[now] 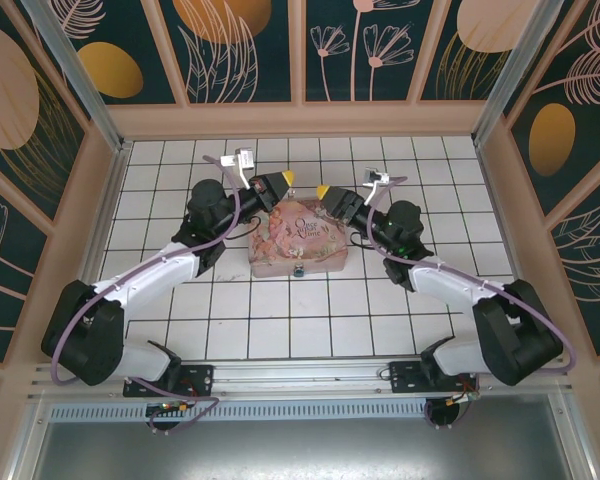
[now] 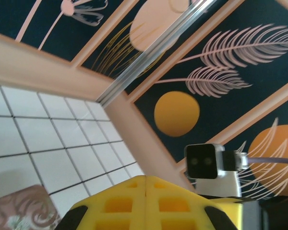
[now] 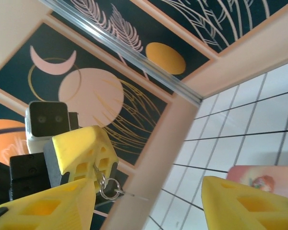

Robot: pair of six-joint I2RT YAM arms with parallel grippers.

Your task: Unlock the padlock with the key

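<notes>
Nearest the arm bases, white tiled floor (image 1: 230, 330) lies on the near side of the pink tin (image 1: 298, 238). The padlock (image 1: 298, 269) sits against the middle of the tin's near wall. It is a tiny dark speck in the top view, too small to tell how its shackle stands. The tin lies flat with its illustrated lid up, midway between the two arms. Just past the tin's far edge both yellow-tipped grippers are raised above the floor, pointing at each other and close together. The left gripper (image 1: 288, 179) is just left of the middle of the tin's far edge and the right gripper (image 1: 323, 192) just right of it. In the left wrist view the left gripper's fingers (image 2: 120, 203) are pressed together with no gap. In the right wrist view the key (image 3: 105, 181) hangs from their tip as a small wire ring with a thin sliver of metal poking sideways; its blade cannot be made out. The right gripper's jaws stand wide apart with nothing between them. Beyond the tin, more tiles run to the dark painted back wall (image 1: 250, 40).
</notes>
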